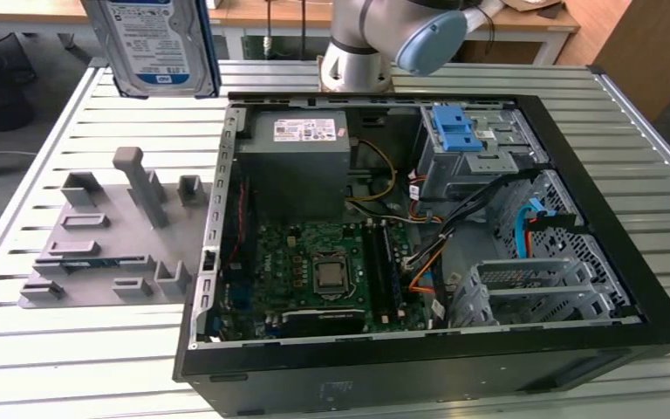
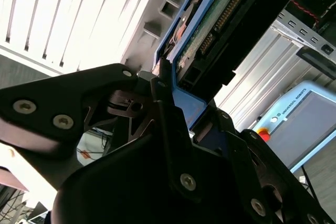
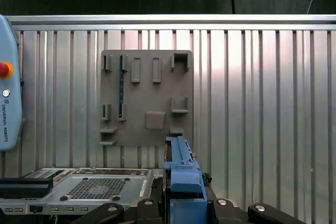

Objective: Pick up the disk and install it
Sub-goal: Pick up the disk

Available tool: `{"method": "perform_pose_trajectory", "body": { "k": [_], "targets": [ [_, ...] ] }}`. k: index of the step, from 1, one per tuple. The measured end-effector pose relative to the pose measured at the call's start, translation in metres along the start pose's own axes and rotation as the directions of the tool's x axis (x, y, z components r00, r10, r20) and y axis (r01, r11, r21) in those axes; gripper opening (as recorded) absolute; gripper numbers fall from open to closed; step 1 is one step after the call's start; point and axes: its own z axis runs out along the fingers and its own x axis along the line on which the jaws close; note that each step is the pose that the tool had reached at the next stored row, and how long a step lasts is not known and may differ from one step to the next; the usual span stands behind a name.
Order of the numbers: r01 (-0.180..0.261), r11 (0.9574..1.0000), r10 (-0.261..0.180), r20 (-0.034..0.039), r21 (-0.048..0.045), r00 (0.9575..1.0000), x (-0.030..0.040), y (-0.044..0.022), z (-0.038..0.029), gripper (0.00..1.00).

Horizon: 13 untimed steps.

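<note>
- Shows the disk, flat silver-grey metal with a white-and-blue label, upright above the bench's far corner, at the exterior view's left.
- Shows the tool clamped on the disk's blue plastic frame edge.
- Leaves open air around the disk.
- Sets the open black computer case well apart, beside a grey moulded fixture plate on ribbed metal slats.
</note>
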Motion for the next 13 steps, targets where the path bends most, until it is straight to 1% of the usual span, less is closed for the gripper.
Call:
{"method": "perform_pose_trajectory", "body": {
  "k": [10, 11, 13],
  "targets": [
    [0.0, 1.0, 0.0, -0.0001, -0.0028, 1.0, 0.0074, -0.0237, -0.0001, 0.36],
    [0.0, 1.0, 0.0, 0.0, -0.0029, 1.0, 0.0078, -0.0256, -0.0001, 0.36],
    [0.0, 1.0, 0.0, -0.0001, -0.0031, 1.0, 0.0079, -0.0265, -0.0002, 0.36]
  ]
}}
